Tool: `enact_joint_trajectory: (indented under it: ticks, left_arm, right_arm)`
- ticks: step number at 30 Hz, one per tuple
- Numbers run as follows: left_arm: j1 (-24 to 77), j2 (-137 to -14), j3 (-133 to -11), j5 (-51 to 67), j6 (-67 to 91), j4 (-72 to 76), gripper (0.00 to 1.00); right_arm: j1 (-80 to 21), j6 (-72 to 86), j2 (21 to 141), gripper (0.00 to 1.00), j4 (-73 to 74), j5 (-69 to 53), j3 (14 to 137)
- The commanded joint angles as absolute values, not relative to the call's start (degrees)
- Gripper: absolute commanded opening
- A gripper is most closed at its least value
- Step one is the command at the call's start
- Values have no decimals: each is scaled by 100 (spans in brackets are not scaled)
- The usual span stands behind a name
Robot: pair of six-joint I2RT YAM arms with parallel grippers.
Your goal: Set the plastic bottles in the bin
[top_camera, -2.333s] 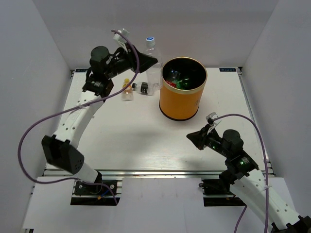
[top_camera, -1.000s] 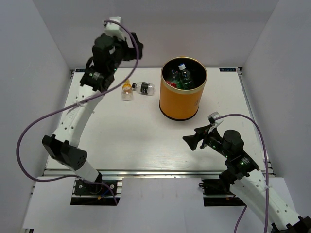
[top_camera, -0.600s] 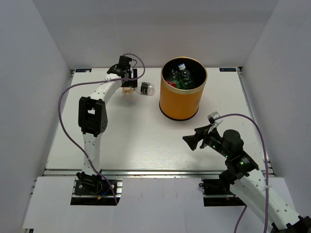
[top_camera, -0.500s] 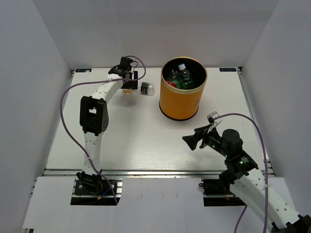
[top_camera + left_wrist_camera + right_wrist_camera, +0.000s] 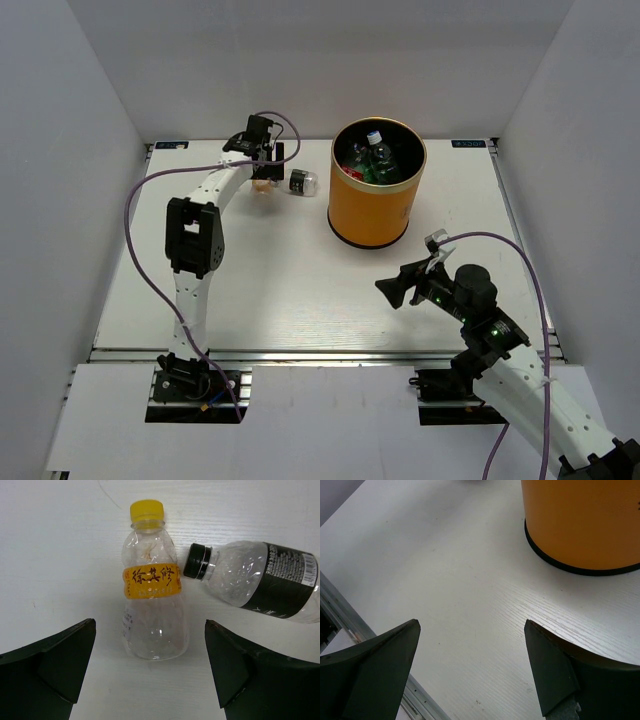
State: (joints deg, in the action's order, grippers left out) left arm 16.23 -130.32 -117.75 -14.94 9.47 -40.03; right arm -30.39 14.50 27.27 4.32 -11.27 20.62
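The left gripper is spread wide and nothing is held in it. Its fingers are set to either side of the yellow-capped bottle, and no contact can be seen. This bottle lies flat on the worktop, with its cap toward 12 o'clock in the wrist view.

The bottle looks clear and empty, so it is judged to be light and thin-walled. It is likely to crumple under a hard squeeze and to roll or slip when nudged. The firmest hold is judged to be across the body at the orange label band.

The dark-labelled bottle lies just beside it at 2 o'clock, with its black cap pointed at the first bottle's shoulder. It could be knocked as the fingers close.

In the overhead view, the bin stands at about 4 o'clock from the pair, and several bottles are already inside it. The right gripper is likewise wide open and empty, over bare worktop at about 6 o'clock of the bin.
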Motion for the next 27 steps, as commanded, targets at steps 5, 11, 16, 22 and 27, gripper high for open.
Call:
enact_joint_trajectory:
  ticks: [5,11,16,22,27]
  left_arm:
    - [1547,-13025,-11453,-1336,949,-3946,99]
    - [1547,-13201,-11259,-1274,1002,-3806,97]
    - [1547,-13271,-11145,-1274,1002,-3639,91]
    - [1547,-13386,-11145,-1222,1055,-3568,82]
    - [1547,-13272,-10978,-1274,1055,-3568,61]
  right_arm:
    - [-3050,1450,2751,90,220,-1002,2039]
    - [-3041,1450,2733,90,229,-1002,2022]
    - [-3032,1459,2698,90,237,-1011,2030]
    - [-3050,1424,2698,90,255,-1002,2039]
    - [-3041,1441,2672,90,246,-1019,2030]
